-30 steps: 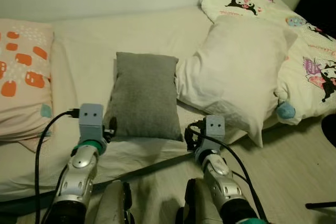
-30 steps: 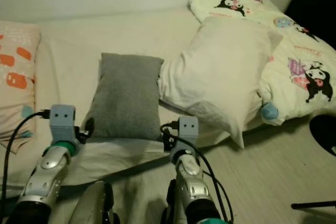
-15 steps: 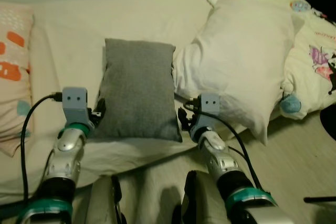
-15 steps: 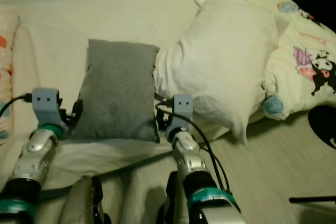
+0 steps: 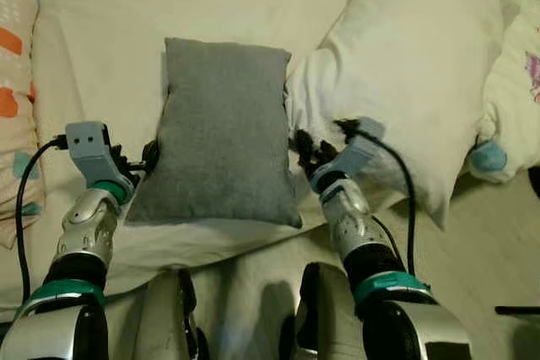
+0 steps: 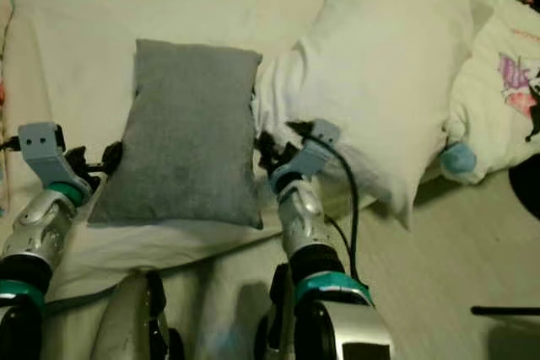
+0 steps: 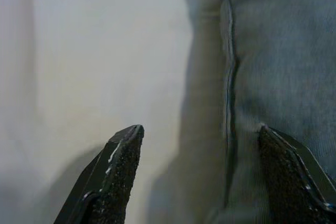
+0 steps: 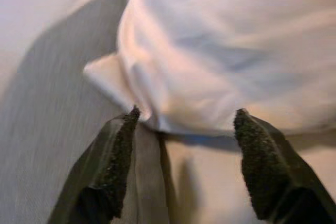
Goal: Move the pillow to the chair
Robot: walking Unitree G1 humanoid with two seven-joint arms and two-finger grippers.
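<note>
A grey rectangular pillow (image 5: 221, 132) lies flat on the cream bed (image 5: 169, 6), straight ahead. My left gripper (image 5: 145, 158) sits low against the pillow's left edge, open; in the left wrist view the grey pillow's seam (image 7: 229, 98) runs between the open fingers (image 7: 118, 171). My right gripper (image 5: 305, 147) is at the pillow's right edge, in the gap beside a large white pillow (image 5: 413, 73). In the right wrist view it (image 8: 188, 111) is open, with the white pillow's corner (image 8: 113, 77) between its fingertips and the grey pillow (image 8: 47, 129) to one side.
A pillow with orange patches (image 5: 13, 82) lies at the bed's left end. Cartoon-print bedding (image 5: 516, 65) with a blue pompom (image 5: 488, 156) is heaped at the right. Pale wood floor (image 5: 498, 250) shows at the lower right, and my own legs (image 5: 245, 326) are against the bed's front edge.
The camera has tipped forward and closer to the bed. Both arms have reached further along the grey pillow's sides, and the right wrist has turned inward.
</note>
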